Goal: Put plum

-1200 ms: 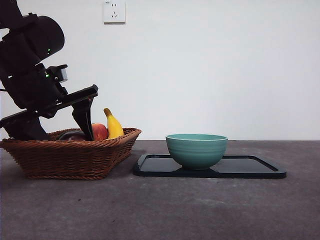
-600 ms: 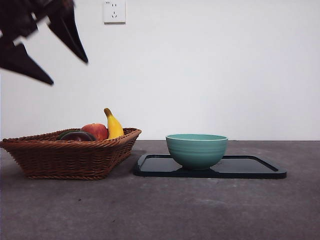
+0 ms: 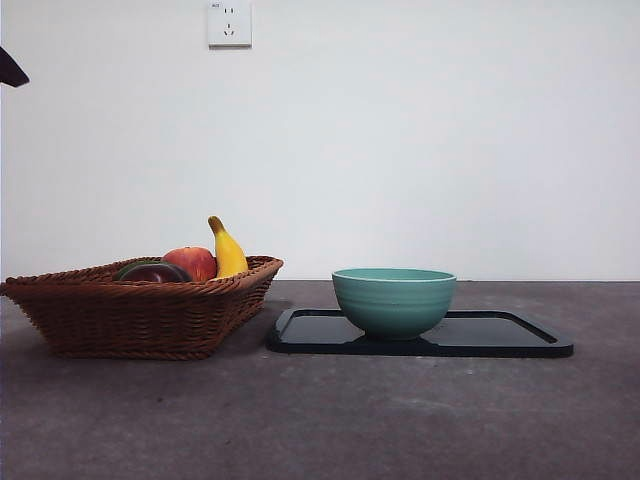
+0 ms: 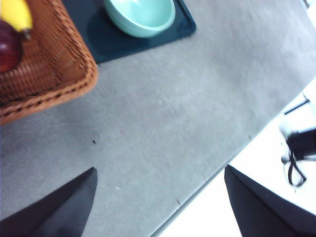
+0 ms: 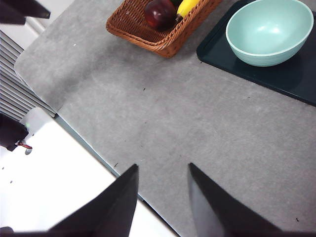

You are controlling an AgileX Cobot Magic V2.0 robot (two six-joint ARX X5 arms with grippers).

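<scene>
The glossy plum [image 3: 155, 272] in the basket [image 3: 140, 315] looks slippery, best gripped across its middle; both grippers' jaws stand apart, empty.

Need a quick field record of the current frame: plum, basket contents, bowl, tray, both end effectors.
plum: in the basket, beside the banana
apple: in the basket, next to the banana
bowl: empty, upright on the tray
tray: on the table, beside the basket
left end effector: open, holds nothing, high above the table
right end effector: open, holds nothing, above the table edge
task state: plum placed in the basket
</scene>
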